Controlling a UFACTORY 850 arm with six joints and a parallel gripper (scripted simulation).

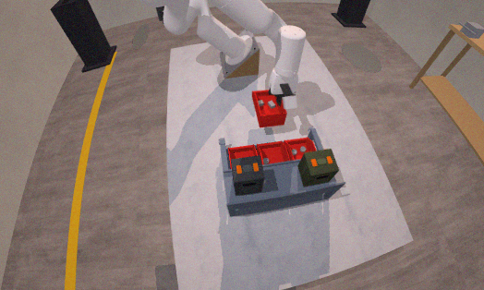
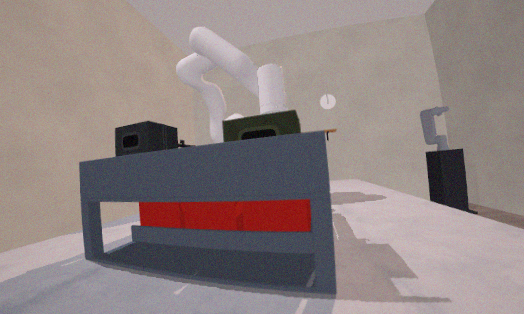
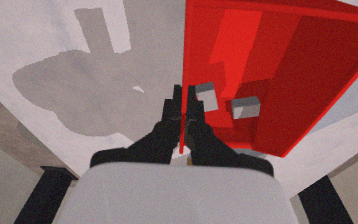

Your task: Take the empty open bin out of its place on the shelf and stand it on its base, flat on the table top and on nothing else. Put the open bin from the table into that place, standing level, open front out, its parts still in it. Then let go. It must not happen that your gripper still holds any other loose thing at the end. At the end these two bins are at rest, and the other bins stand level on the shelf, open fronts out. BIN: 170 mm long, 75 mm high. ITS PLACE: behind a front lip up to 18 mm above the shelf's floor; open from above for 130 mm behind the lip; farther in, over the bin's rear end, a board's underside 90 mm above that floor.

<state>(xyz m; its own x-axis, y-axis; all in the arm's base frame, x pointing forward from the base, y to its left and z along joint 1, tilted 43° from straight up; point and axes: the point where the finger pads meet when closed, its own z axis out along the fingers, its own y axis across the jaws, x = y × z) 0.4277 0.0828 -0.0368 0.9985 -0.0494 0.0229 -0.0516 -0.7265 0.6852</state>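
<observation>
My gripper [image 1: 280,100] [image 3: 183,97] is shut on a side wall of a red open bin [image 1: 272,119] [image 3: 280,50]. One finger is inside the bin and one outside. Two small grey parts [image 3: 206,97] [image 3: 245,107] lie in it. The bin looks raised above the table and roughly level, on the robot's side of the grey-blue shelf [image 1: 284,199] [image 2: 203,180]. Three red bins stand side by side in the shelf: the left one [image 1: 243,151] shows no parts, the middle one [image 1: 274,151] shows one, and the right one [image 1: 302,142] holds parts. The cases partly hide their insides.
A dark case [image 1: 248,177] [image 2: 145,137] and a green case [image 1: 319,167] [image 2: 263,125] stand on the shelf's top board. Posts [image 1: 223,150] [image 1: 312,136] rise at both ends of the bin row. The white table top [image 1: 206,106] lies around the shelf.
</observation>
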